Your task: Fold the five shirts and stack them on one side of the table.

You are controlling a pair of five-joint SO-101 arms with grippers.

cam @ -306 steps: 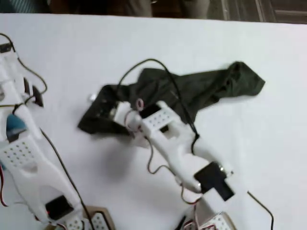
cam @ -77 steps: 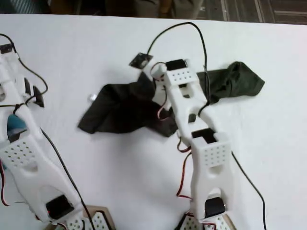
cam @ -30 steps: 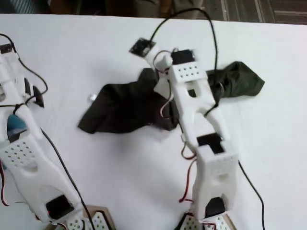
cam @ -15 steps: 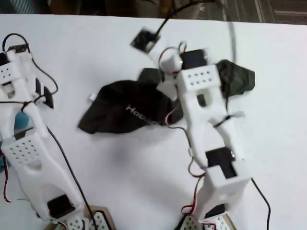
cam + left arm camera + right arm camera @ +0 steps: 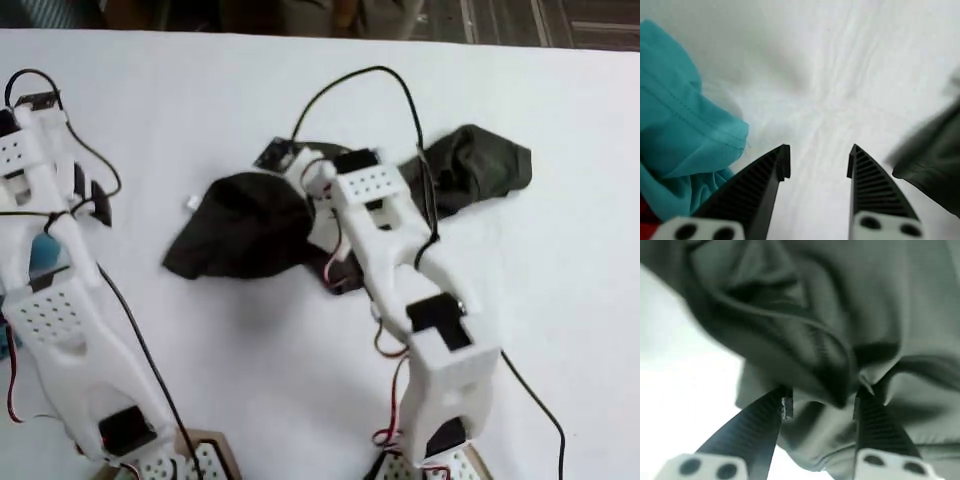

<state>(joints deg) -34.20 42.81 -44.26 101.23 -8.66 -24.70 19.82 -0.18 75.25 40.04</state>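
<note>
One dark shirt lies crumpled on the desk, with one teal shirt well left of it. The right gripper straddles a fold of the dark shirt, jaws wide. The left gripper, left of it, gapes empty.

1. Worktop: broad flat surface under a white cloth cover. In the left wrist view the cover shows fine creases radiating from one spot.
2. Dark floor strip: runs beyond the worktop's far edge and is crossed by pale slanted lines.
3. Teal striped patch: at the far left corner, past the worktop edge; what it is cannot be told.
4. Tan board: a corner at the near edge, lying flat on the worktop.
</note>
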